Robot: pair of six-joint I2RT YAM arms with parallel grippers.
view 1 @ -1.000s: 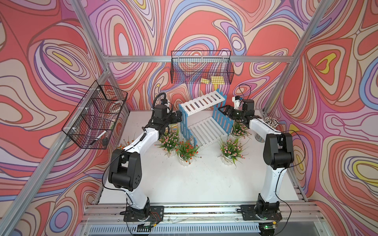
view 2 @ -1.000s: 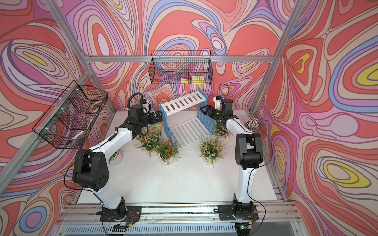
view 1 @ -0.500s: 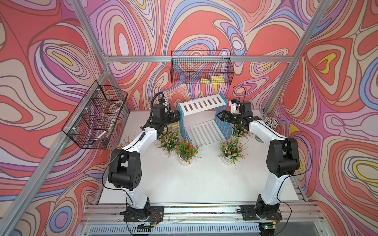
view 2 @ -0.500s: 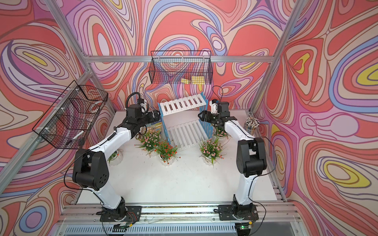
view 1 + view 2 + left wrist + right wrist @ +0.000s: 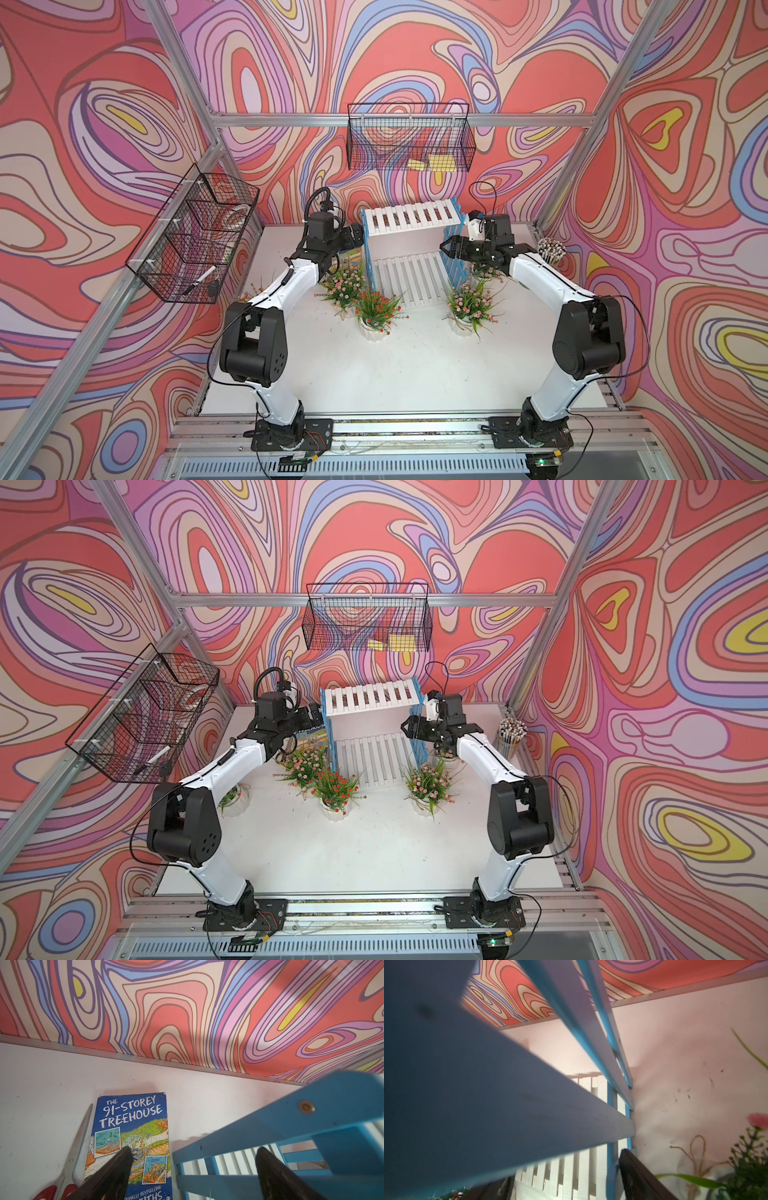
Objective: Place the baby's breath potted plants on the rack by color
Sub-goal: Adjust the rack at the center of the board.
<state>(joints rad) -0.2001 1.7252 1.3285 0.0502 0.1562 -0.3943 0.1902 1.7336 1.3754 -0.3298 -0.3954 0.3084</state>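
Left hand is at the left side frame of the rack, up by the top tier. Its jaws are wide apart and straddle a blue rail without pinching it; one finger hangs over a book lying on the worktop, clear of the wood. Right hand is at the opposite side frame, jaws partway apart, one finger against a blue post. I can't tell from the wrist view whether it actually clamps anything. The rack stands upright at the back edge of the worktop, long axis running left-right between my two hands, both tiers bare. My read for the next move: every plant lies toward the front edge from the hands and lower down, so an arm must leave the frame and drop. Out from the left hand, the left pink plant is just beside the rack's front left corner. The orange plant is next to it, leaves overlapping, further front. The fifth pot sits near the left edge under that arm, flowers mostly hidden. Out from the right hand, the rear pink plant is under its forearm and the right pink plant is off the front right corner. The left arm is nearer the orange plant.
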